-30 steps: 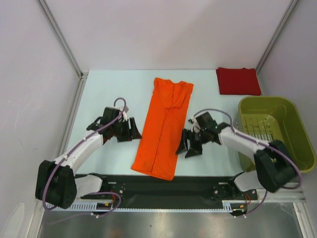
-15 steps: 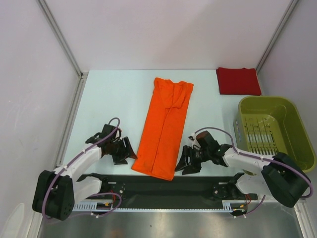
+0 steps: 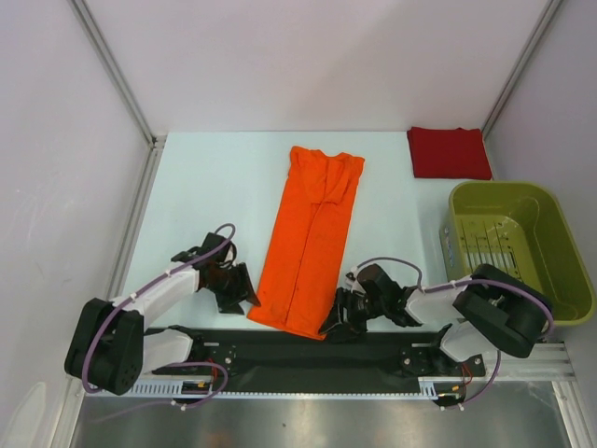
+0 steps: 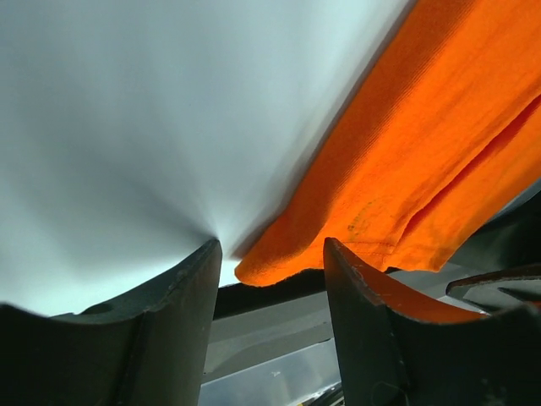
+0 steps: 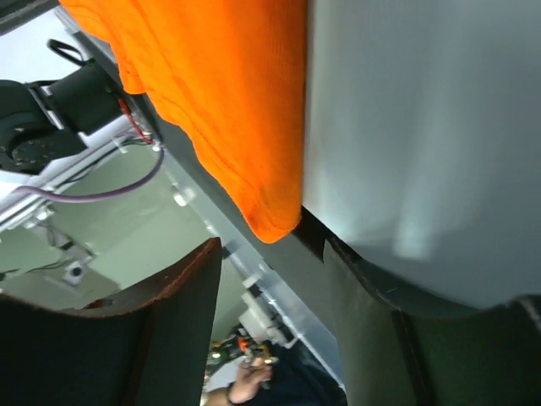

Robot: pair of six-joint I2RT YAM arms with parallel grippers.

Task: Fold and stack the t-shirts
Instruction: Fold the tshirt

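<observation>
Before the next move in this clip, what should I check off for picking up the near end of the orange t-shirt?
1. Left hand lined up on the near left corner of the long bright orange cloth t-shirt: ok, the corner lies between its fingers.
2. Right hand lined up on the near right corner: ok, the corner is at its fingertips.
3. Corners gripped: not ok, both hands are open.
4. Orange t-shirt flat, sleeves folded in: ok.
5. Folded dark red cloth t-shirt out of the way: ok, it lies at the far right.
</observation>
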